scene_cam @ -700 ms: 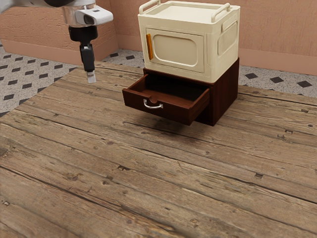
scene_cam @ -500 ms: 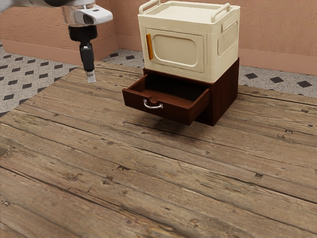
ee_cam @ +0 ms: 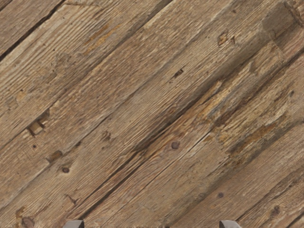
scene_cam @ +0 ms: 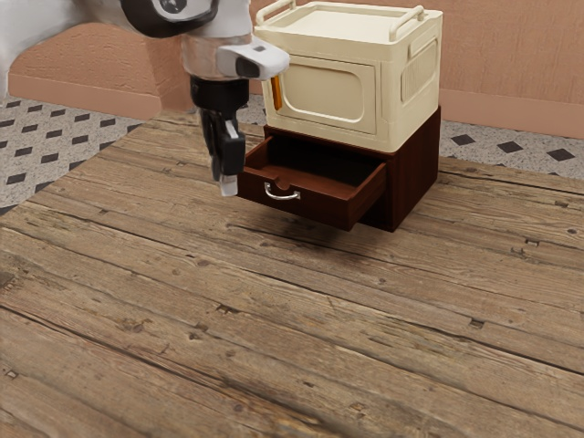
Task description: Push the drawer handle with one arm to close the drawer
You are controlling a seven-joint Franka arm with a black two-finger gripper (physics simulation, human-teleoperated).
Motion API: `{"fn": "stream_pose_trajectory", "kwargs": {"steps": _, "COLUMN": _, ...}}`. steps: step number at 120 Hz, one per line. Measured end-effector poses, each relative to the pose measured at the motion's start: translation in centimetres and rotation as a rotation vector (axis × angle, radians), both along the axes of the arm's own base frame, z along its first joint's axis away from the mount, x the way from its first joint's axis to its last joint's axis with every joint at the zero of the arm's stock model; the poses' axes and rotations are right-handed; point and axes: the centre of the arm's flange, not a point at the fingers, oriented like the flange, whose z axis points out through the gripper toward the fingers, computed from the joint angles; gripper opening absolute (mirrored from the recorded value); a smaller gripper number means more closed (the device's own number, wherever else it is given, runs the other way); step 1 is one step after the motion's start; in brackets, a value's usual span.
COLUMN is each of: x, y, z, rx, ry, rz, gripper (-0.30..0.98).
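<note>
The gripper [scene_cam: 226,186] points down with its fingers spread, beside the end of the open drawer [scene_cam: 310,203] on the exterior view's left. The silver handle [scene_cam: 282,193] sits on the drawer's front, its long axis running along that front, its bow facing outward. The exterior view shows the dark cabinet [scene_cam: 416,175] beneath a cream box [scene_cam: 328,87]; the wrist view shows two fingertips well apart above the knotted, cracked planks [ee_cam: 142,95].
</note>
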Motion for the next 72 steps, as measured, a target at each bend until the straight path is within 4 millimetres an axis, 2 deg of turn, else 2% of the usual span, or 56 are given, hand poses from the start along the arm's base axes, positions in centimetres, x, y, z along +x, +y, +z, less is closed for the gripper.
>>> {"fn": "stream_pose_trajectory", "kwargs": {"steps": 6, "x": 1.4, "y": 1.0, "z": -2.8, "rx": 0.005, "ry": 0.055, "rz": 0.089, "gripper": 0.21}}
{"fn": "stream_pose_trajectory", "kwargs": {"steps": 18, "x": 5.3, "y": 6.4, "z": -8.6, "rx": 0.01, "ry": 0.161, "rz": 0.319, "gripper": 0.07}}
{"fn": "stream_pose_trajectory", "kwargs": {"steps": 40, "x": 9.7, "y": 9.7, "z": -16.6, "rx": 0.039, "ry": 0.213, "rz": 0.595, "gripper": -0.04}}
{"fn": "stream_pose_trajectory", "kwargs": {"steps": 48, "x": 10.9, "y": 10.7, "z": -18.1, "rx": 0.043, "ry": 0.19, "rz": 0.679, "gripper": -0.06}}
{"fn": "stream_pose_trajectory", "kwargs": {"steps": 72, "x": 13.5, "y": 11.9, "z": -19.6, "rx": 0.015, "ry": 0.086, "rz": 0.834, "gripper": -0.09}}
